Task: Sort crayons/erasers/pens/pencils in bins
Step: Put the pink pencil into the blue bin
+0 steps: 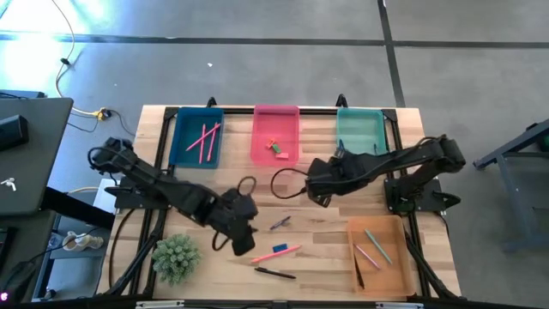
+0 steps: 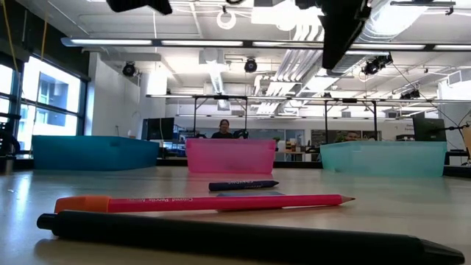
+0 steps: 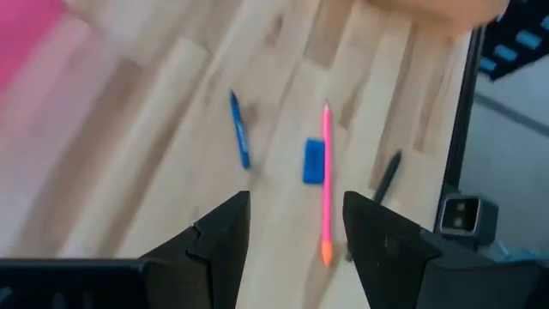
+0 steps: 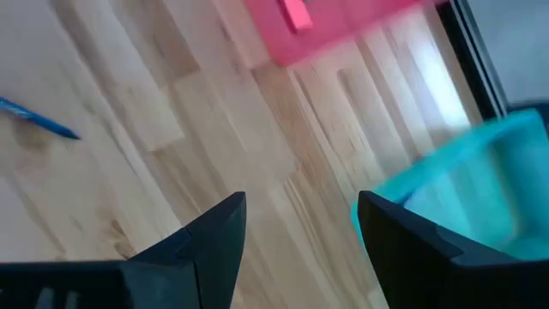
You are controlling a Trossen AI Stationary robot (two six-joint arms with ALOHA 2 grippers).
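Both grippers hang open above the table's middle and touch nothing. My left gripper is above and just left of the loose things: a blue crayon, a blue eraser, a pink pencil and a black pen, all lying flat on the wood. My right gripper hovers over bare wood in front of the pink bin and the teal bin. The blue bin holds pink sticks.
The orange bin at the near right holds a few thin sticks. The pink bin holds small erasers. A green plant stands at the near left corner. A dark cable loop hangs from the right gripper near the middle. Bare wood lies between the grippers.
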